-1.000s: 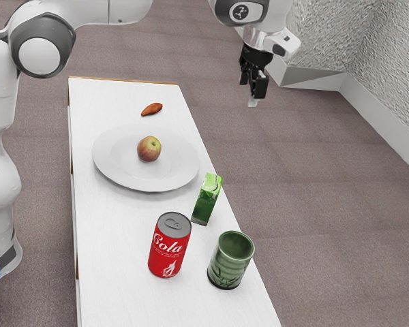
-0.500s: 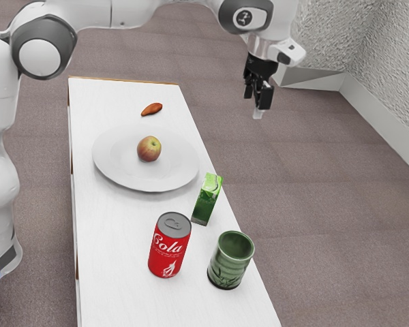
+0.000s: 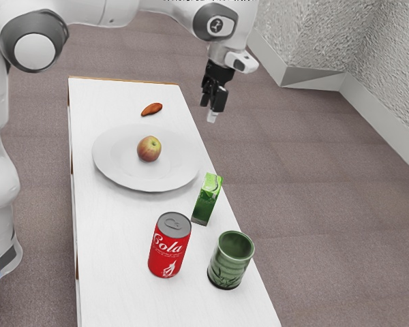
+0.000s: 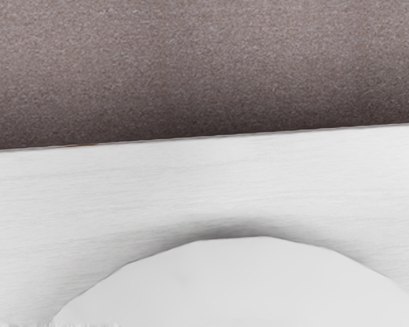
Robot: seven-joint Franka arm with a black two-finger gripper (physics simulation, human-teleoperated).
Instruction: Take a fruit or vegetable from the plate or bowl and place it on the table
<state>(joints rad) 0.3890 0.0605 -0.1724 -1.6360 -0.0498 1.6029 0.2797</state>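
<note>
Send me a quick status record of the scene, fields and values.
target: apple, on the white plate
tool: raised, away from the apple, no object seen in it
loose on table: orange-brown, sweet-potato-like item
other items: green carton, red cola can, green cup, all upright
task: apple not yet picked up

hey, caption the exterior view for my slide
Gripper in the air, apple on the plate, can and cup on the table.
</note>
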